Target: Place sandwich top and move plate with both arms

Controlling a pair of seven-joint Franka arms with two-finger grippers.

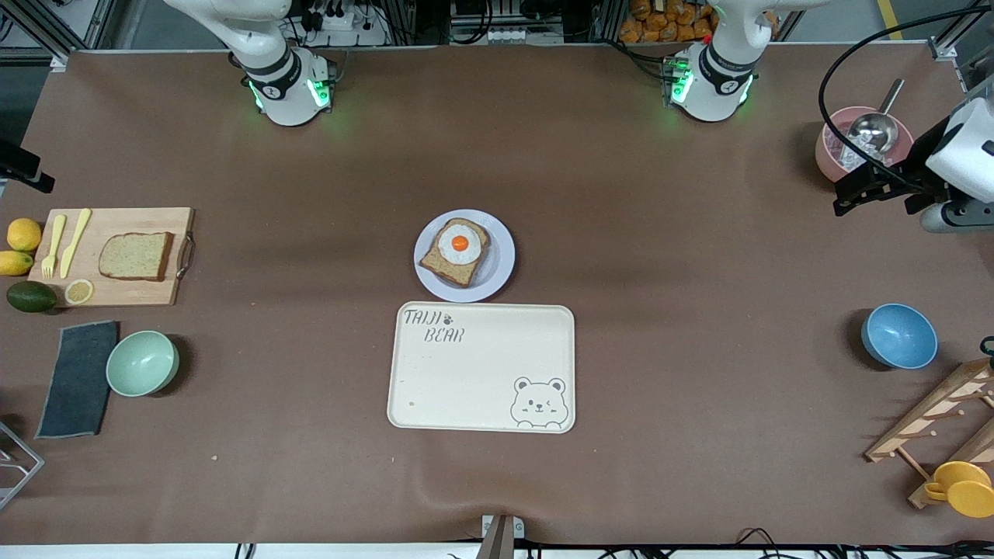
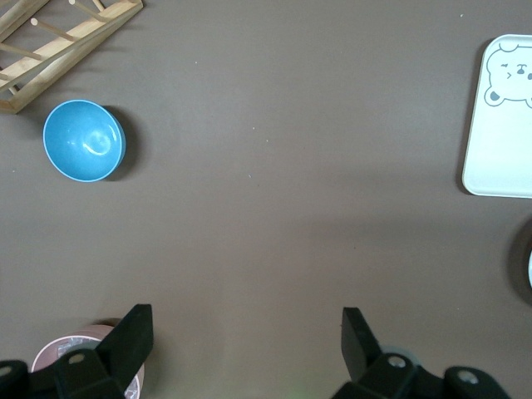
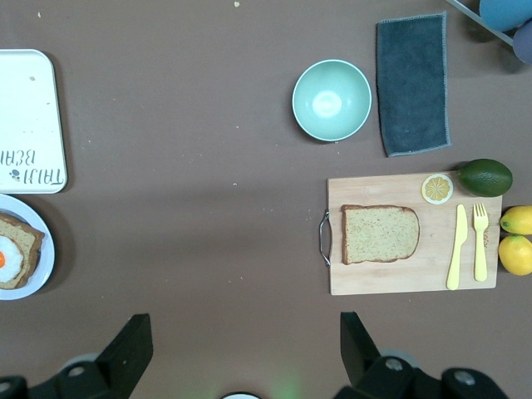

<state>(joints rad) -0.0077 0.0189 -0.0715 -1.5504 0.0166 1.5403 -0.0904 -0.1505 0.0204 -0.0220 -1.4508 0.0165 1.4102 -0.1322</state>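
Note:
The sandwich top (image 1: pixel 137 255), a plain tan slice, lies on a wooden cutting board (image 1: pixel 109 291) at the right arm's end of the table; it also shows in the right wrist view (image 3: pixel 380 233). The plate (image 1: pixel 497 268) sits mid-table and carries a bread slice with a fried egg (image 1: pixel 456 250); its rim also shows in the right wrist view (image 3: pixel 43 241). My left gripper (image 1: pixel 854 194) is open and empty, high above bare table beside the pink bowl (image 1: pixel 827 151); its jaws (image 2: pixel 248 324) stand wide apart. My right gripper (image 3: pixel 245 332) is open and empty, high above bare table.
The cream bear tray (image 1: pixel 481 366) lies just nearer the camera than the plate. A mint bowl (image 1: pixel 142 362), dark cloth (image 1: pixel 78 378), lemons and an avocado (image 1: pixel 31 296) surround the board. A blue bowl (image 1: pixel 898 335) and wooden rack (image 1: pixel 940 419) sit at the left arm's end.

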